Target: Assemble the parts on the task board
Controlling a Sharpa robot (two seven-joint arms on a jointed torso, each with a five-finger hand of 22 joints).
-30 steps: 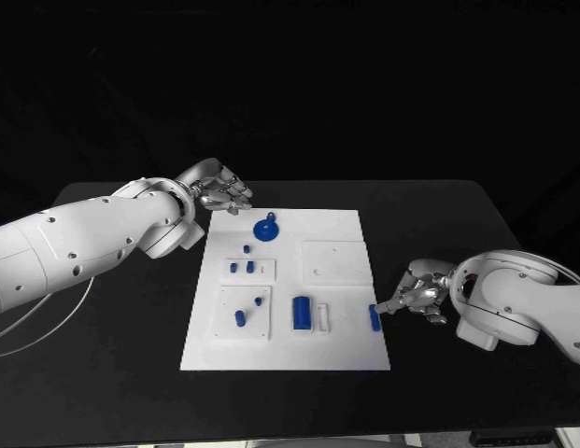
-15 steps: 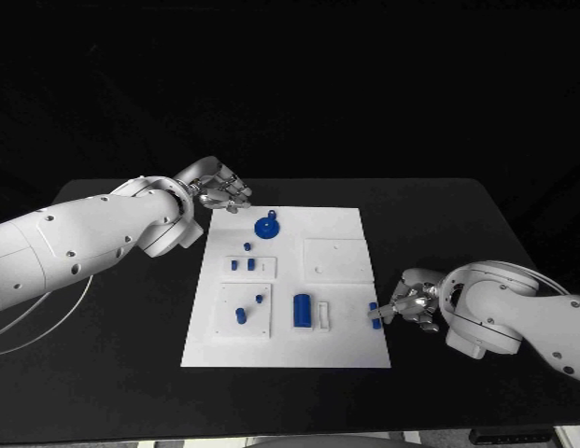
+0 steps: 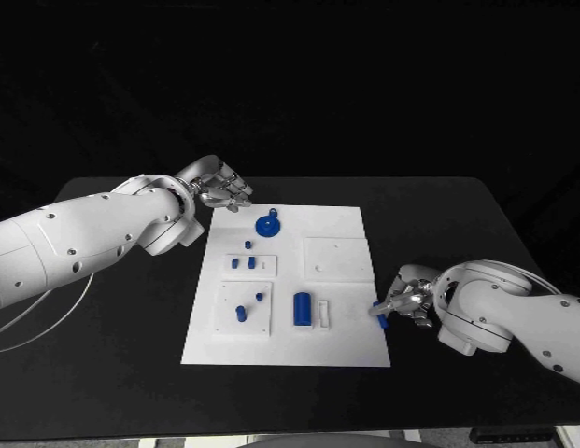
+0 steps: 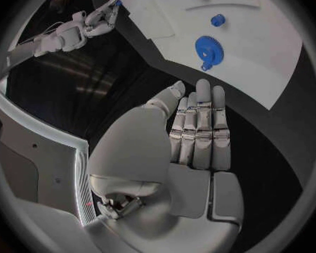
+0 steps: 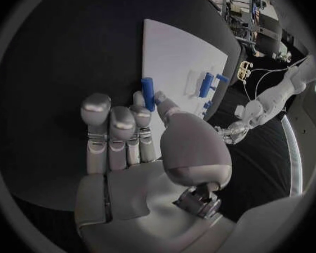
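From the head view, we are seeing the white board (image 3: 290,285) lying in the middle of the black tabletop (image 3: 101,364). The left hand (image 3: 219,187) is hovering just off the board's far left corner, its fingers lying close together and holding nothing. A blue gear-shaped piece (image 3: 268,225) is sitting near that corner of the board. A blue block (image 3: 302,309) is lying near the board's near edge, with smaller blue pieces (image 3: 246,263) left of it. The right hand (image 3: 407,301) is resting at the board's right edge, near its near corner, and a blue bar (image 3: 380,318) is showing at its fingertips.

From the left wrist view, we are looking past the left hand (image 4: 193,135), whose fingers (image 4: 202,123) are lying straight and pressed side by side, empty, with the gear-shaped piece (image 4: 208,46) on the board (image 4: 263,50) beyond them.

From the right wrist view, we are seeing the right hand (image 5: 140,135) pinching the blue bar (image 5: 149,93) between thumb and a finger at the board's (image 5: 179,56) edge, the other fingers (image 5: 109,129) lying together alongside.
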